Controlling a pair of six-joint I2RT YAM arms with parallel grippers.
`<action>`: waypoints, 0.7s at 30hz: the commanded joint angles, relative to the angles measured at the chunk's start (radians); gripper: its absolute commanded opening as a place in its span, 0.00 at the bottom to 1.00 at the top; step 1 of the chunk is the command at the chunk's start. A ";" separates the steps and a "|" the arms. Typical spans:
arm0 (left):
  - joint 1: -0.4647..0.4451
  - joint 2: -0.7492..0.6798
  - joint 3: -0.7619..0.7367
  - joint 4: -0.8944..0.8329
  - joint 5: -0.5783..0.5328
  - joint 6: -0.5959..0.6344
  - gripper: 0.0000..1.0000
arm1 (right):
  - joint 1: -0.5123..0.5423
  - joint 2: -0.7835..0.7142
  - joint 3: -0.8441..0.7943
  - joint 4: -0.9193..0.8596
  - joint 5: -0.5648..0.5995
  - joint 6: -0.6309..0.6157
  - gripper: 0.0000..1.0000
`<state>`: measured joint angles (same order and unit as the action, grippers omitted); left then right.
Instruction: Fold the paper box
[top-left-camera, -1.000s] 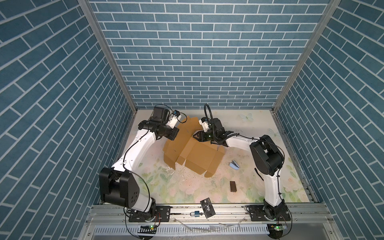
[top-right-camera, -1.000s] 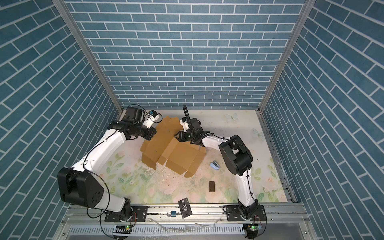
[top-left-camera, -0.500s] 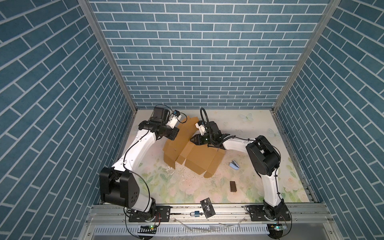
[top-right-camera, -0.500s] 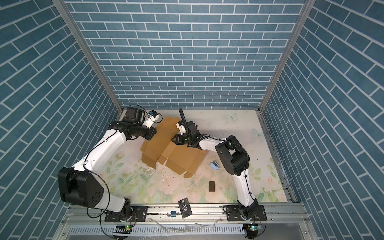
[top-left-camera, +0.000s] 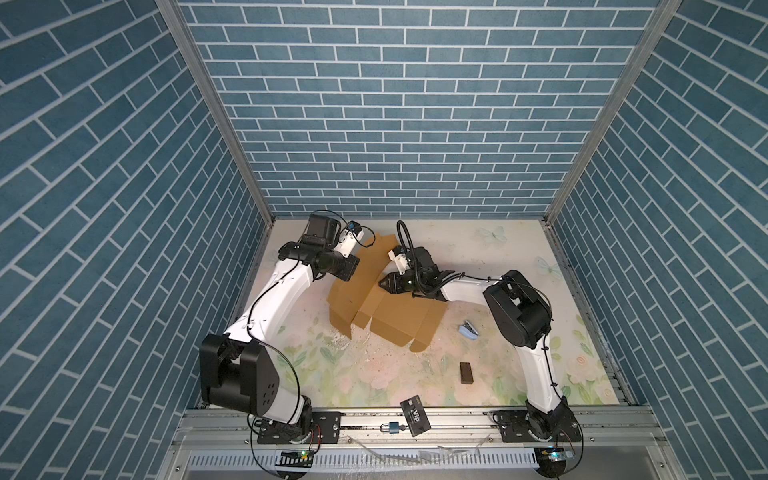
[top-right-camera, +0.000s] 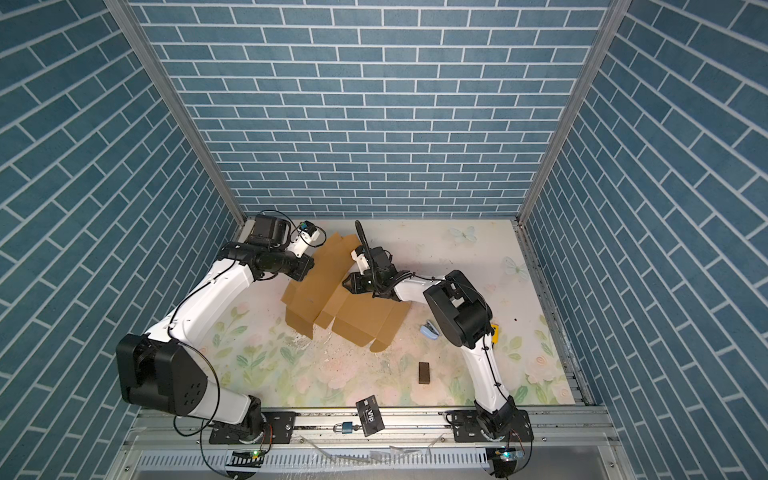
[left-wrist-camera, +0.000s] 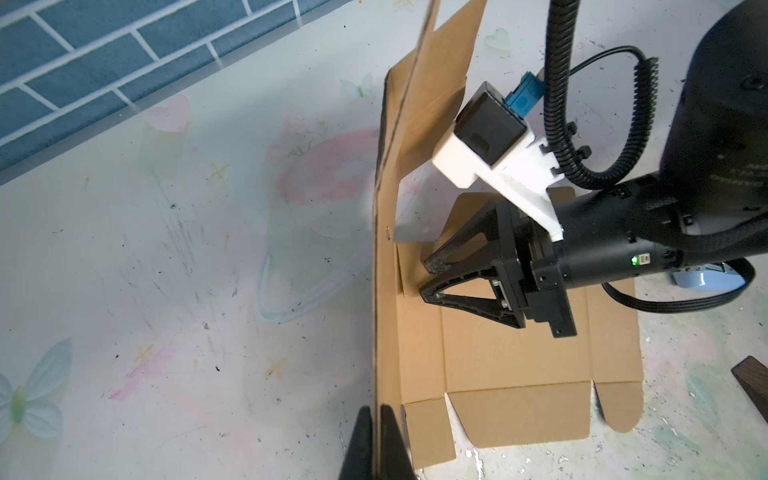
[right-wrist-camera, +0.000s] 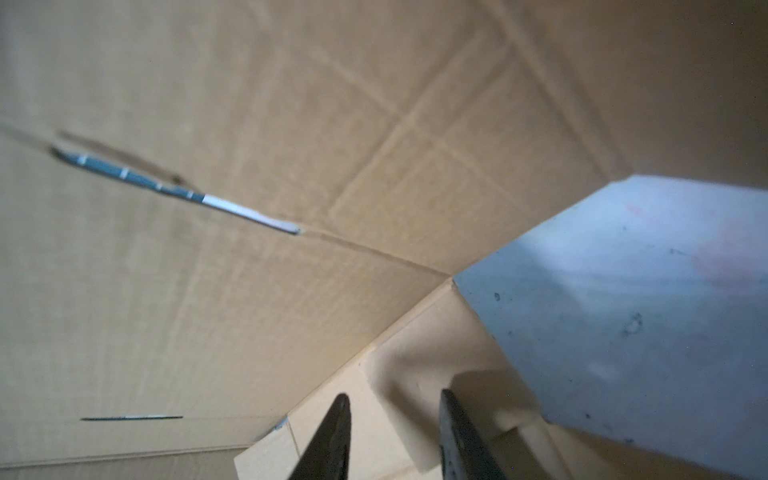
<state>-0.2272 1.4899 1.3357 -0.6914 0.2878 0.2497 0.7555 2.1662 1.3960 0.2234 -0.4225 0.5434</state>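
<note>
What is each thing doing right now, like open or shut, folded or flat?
paper box: half-folded, one panel and its flaps raised, base flat.
left gripper: shut on the raised panel's edge.
right gripper: open, over the flat part.
dark block: lying flat, untouched.

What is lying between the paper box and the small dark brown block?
Nothing: only bare floral table mat separates the paper box from the dark brown block, as both top views show. The light-blue object lies aside.
</note>
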 joint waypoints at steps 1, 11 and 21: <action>-0.006 0.007 -0.006 0.022 0.006 -0.003 0.00 | 0.005 -0.034 0.003 -0.029 0.039 -0.026 0.36; -0.008 0.004 -0.013 0.024 -0.002 0.001 0.00 | 0.001 -0.011 -0.005 -0.018 0.037 0.003 0.32; -0.034 0.019 -0.019 0.025 -0.107 0.057 0.02 | -0.015 -0.130 -0.043 -0.051 0.063 -0.052 0.34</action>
<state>-0.2401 1.4925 1.3216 -0.6636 0.2302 0.2733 0.7467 2.1197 1.3697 0.1959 -0.3817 0.5255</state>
